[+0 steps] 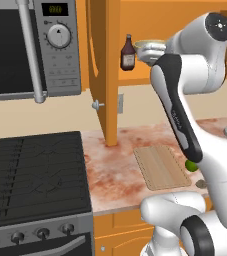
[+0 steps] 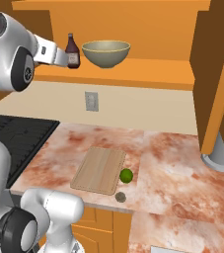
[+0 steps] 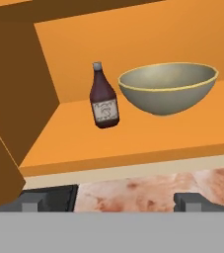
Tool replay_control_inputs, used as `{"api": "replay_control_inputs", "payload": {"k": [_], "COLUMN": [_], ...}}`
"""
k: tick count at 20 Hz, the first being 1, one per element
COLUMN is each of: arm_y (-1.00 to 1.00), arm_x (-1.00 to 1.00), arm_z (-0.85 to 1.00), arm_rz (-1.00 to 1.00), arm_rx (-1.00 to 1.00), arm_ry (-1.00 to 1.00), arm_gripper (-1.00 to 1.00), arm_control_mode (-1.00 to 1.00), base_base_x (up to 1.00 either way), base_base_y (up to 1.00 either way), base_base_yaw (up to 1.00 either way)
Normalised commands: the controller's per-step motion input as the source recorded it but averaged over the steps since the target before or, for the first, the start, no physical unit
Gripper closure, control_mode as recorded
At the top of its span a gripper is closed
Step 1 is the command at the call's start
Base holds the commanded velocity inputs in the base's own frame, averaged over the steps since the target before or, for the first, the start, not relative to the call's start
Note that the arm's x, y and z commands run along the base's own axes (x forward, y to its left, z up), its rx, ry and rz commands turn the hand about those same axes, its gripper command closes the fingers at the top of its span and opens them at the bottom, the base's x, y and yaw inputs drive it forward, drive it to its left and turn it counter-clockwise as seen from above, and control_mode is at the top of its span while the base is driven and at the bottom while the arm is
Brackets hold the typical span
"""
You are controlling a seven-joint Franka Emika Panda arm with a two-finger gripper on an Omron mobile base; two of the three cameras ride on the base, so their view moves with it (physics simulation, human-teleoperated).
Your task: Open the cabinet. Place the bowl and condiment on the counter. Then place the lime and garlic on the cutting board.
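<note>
The cabinet (image 2: 133,29) is standing open, and the gripper (image 3: 112,201) is hovering in front of its shelf, fingers spread wide with nothing between them. Just ahead and slightly left, the condiment (image 3: 104,98) is standing upright; to its right the bowl (image 3: 168,88) is sitting close beside it. Far below the gripper, the cutting board (image 2: 99,169) is lying on the counter (image 2: 182,173), the lime (image 2: 126,175) touching its right edge and the garlic (image 2: 120,197) near its corner.

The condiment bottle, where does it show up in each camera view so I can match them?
Left base view: condiment bottle upper middle, on the cabinet shelf, left of the arm.
Right base view: upper left.
Hand view: left of centre.
Shared landmark: the bowl on its right.
</note>
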Motion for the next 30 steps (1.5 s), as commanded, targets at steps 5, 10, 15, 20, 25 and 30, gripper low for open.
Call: {"api": "replay_control_inputs", "payload": {"k": [5,10,15,20,25,30], "arm_y": [0.03,0.0,0.07,0.1,0.02,0.0], "arm_x": [0.15,0.16,0.19,0.17,0.15,0.14], "arm_z": [-0.05,0.0,0.0,0.0,0.0,0.0], "arm_rz": [0.0,0.0,0.0,0.0,0.0,0.0], "arm_rx": [0.0,0.0,0.0,0.0,0.0,0.0], "arm_ry": [0.0,0.0,0.0,0.0,0.0,0.0], "arm_gripper": [-1.0,-1.0,-1.0,-1.0,-1.0,-1.0], "arm_control_mode": [-1.0,-1.0,-1.0,-1.0,-1.0,-1.0], "base_base_x": [0.0,0.0,0.0,0.0,0.0,0.0], "base_base_y": [0.0,0.0,0.0,0.0,0.0,0.0], "base_base_yaw": [0.0,0.0,0.0,0.0,0.0,0.0]}}
